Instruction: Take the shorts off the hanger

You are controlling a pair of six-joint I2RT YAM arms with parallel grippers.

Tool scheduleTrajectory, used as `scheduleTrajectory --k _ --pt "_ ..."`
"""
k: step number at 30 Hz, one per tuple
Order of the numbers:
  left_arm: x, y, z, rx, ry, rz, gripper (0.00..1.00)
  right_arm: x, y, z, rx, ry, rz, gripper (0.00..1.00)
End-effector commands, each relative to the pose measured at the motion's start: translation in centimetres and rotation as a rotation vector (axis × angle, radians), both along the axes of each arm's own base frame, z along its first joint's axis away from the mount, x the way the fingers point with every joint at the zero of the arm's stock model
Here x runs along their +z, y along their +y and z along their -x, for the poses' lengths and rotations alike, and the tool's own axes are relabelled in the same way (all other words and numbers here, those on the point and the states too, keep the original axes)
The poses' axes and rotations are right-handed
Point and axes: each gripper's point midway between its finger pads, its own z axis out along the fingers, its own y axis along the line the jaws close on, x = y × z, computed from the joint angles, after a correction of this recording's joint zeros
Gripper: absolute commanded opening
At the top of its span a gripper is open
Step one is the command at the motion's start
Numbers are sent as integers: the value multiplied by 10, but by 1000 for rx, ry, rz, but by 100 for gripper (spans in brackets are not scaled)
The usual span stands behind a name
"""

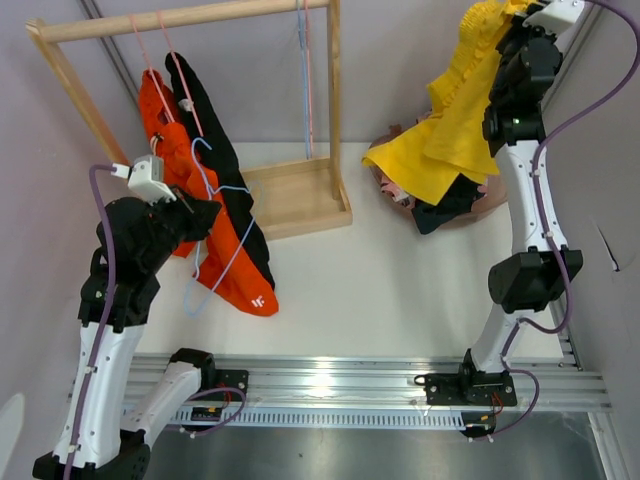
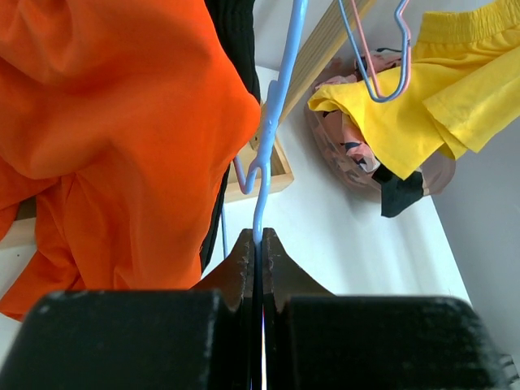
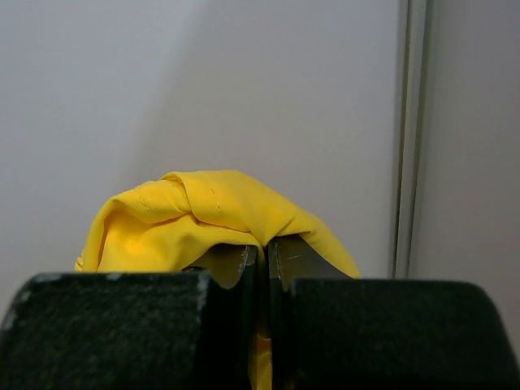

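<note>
Left gripper (image 2: 258, 244) clamped on thin light-blue wire hanger (image 2: 266, 134) beside orange fabric shorts (image 2: 106, 138); right gripper (image 3: 262, 253) clamped on yellow fabric shorts (image 3: 187, 215)

orange shorts (image 1: 235, 270), black shorts (image 1: 210, 120), yellow shorts (image 1: 460, 120), blue hanger (image 2: 268, 134)

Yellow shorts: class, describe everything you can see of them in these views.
The yellow shorts are soft, plain fabric with a gathered waistband. They hang limp and creased, held high at the far right by the right end effector, shut on a bunched fold. Their hem hangs over a pile of pink and black clothes; contact cannot be told.
</note>
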Motion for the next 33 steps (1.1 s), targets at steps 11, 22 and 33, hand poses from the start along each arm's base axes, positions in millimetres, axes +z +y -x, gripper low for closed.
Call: scheduleTrajectory --k 11,22,33 --pt "17 -2 -4 -11 -60 14 0 -184 7 -13 124 149 -203 0" --pt "30 -1 1 -13 -84 2 0 -399 24 -27 166 485 -458 0" --pt "112 -19 -3 -104 -221 60 0 -397 28 -2 206 643 -529 99"
